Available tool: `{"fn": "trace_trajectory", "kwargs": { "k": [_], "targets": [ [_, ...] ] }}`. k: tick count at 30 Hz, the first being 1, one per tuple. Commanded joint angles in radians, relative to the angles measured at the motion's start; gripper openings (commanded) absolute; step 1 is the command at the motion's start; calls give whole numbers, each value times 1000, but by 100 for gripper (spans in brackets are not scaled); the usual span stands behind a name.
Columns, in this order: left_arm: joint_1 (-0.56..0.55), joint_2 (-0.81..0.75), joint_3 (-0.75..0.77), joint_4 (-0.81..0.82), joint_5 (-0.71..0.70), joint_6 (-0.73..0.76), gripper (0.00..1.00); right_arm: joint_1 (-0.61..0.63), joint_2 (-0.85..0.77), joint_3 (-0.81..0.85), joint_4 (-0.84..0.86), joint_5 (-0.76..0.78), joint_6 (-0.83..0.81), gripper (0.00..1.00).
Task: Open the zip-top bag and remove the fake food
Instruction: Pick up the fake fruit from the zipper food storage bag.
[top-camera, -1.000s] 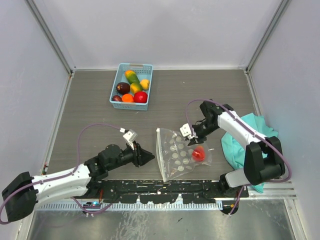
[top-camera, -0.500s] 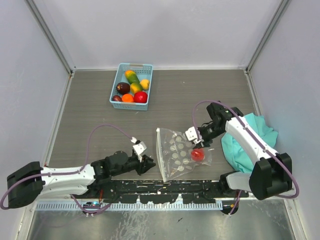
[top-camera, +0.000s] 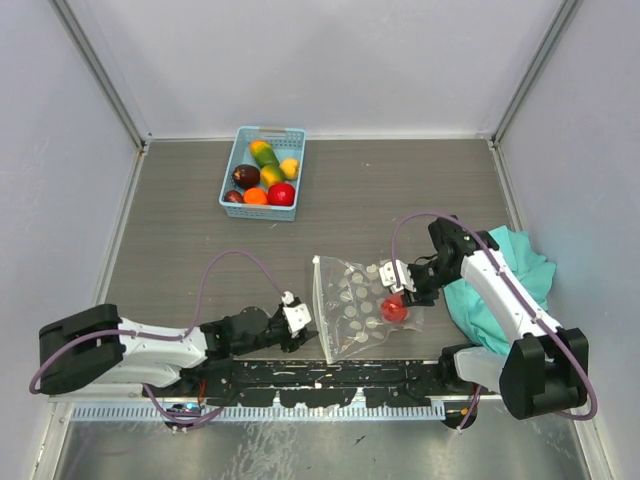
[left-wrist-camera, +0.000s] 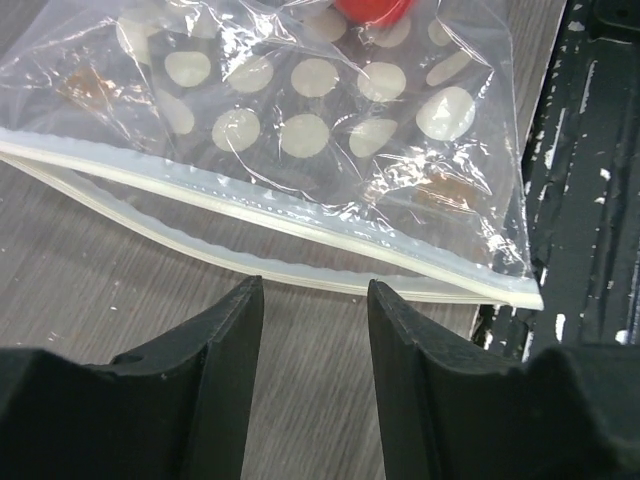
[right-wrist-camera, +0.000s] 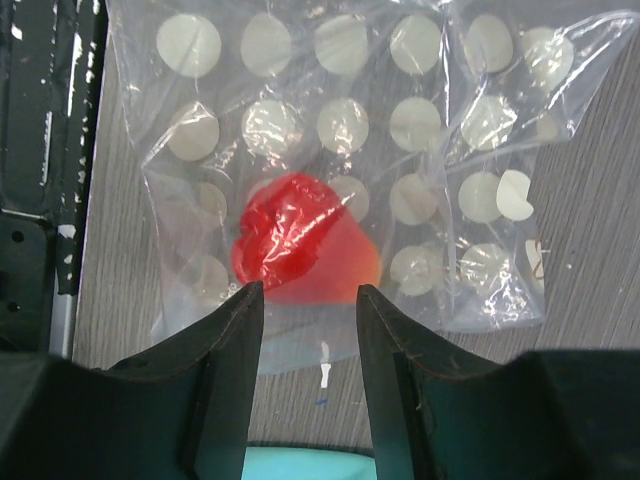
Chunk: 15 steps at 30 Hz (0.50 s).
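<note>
The zip-top bag (top-camera: 352, 312), clear with white dots, lies flat near the table's front edge, its zip strip on the left side. One red fake food (top-camera: 394, 309) is inside it at the right end. My left gripper (top-camera: 308, 324) is open and low on the table, its fingertips just short of the zip strip (left-wrist-camera: 300, 265), not touching it (left-wrist-camera: 315, 292). My right gripper (top-camera: 404, 294) is open at the bag's right end. In the right wrist view (right-wrist-camera: 308, 296) its fingers flank the red food (right-wrist-camera: 300, 250) through the plastic (right-wrist-camera: 330, 130).
A blue basket (top-camera: 228, 178) at the back, left of centre, holds several fake fruits and vegetables (top-camera: 264, 172). A teal cloth (top-camera: 520, 262) lies right of the bag, behind my right gripper. A black slotted rail (top-camera: 330, 376) runs along the near edge, close to the bag's corner (left-wrist-camera: 525, 295).
My left arm has stretched right and dropped low, bringing its gripper up to the bag's zip edge. My right gripper has moved nearer and right, down to the red food's end.
</note>
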Motion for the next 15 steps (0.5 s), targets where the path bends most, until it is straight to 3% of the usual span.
{"fn": "trace_trajectory", "kwargs": {
  "k": [1, 15],
  "targets": [
    [-4, 45, 8, 185, -22, 88, 48, -16, 3, -7, 27, 29, 18, 48],
    [-5, 277, 53, 367, 2, 106, 54, -16, 55, -72, 104, 82, 31, 48]
  ]
}}
